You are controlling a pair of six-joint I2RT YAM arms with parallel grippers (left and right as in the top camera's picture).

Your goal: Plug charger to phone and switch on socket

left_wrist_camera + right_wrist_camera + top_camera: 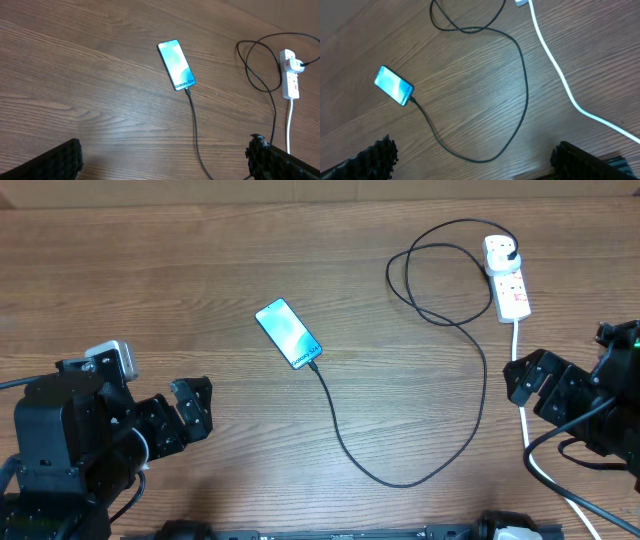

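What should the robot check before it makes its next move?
1. Charger tip in the phone: ok, it meets the phone's short edge.
2. Plug in the socket: ok, it sits at the far end.
3. Socket switched on: cannot tell, the red marks are too small to read.
4. Left claw open and empty: ok.
5. Right claw open and empty: ok.
6. White cord out of the way: not ok, it runs under the right claw.
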